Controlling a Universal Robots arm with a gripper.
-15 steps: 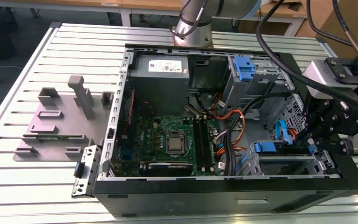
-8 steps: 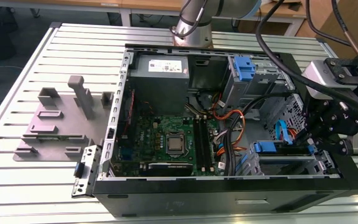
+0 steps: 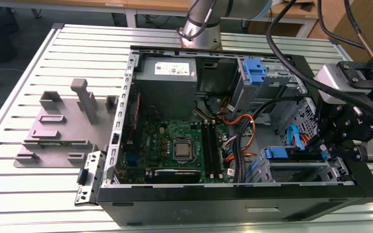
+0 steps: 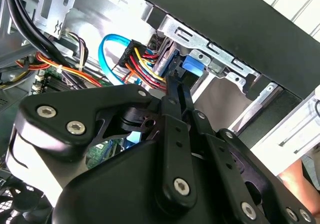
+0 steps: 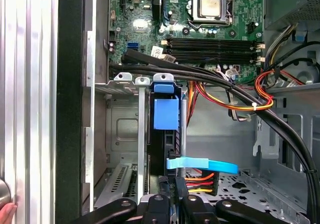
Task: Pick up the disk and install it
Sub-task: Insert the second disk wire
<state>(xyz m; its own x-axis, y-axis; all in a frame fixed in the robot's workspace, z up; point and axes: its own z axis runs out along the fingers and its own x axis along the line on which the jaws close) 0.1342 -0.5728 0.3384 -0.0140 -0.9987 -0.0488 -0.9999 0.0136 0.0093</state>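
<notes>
Open PC case (image 3: 238,204) on slatted table (image 3: 18,194); PSU (image 3: 167,77) at upper centre, green motherboard (image 3: 149,145) w/ CPU socket (image 3: 182,149) below it; grey fixture (image 3: 63,131) at exterior view's left.

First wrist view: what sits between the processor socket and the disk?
The memory slots, then a black cable bundle crossing just before the disk, as seen in the first wrist view.

1. In the first wrist view the disk (image 5: 165,113) stands edge-on in its bay, and the bay walls hide its faces.
2. In the exterior view the gripper (image 3: 330,151), at 3 o'clock of the case (image 3: 238,204), reaches only the right end of that bay.
3. The arm (image 3: 203,19), at 12 o'clock, is cut off by the picture's edge.
4. A hand (image 5: 5,213) is cropped to a fingertip in the first wrist view.
</notes>
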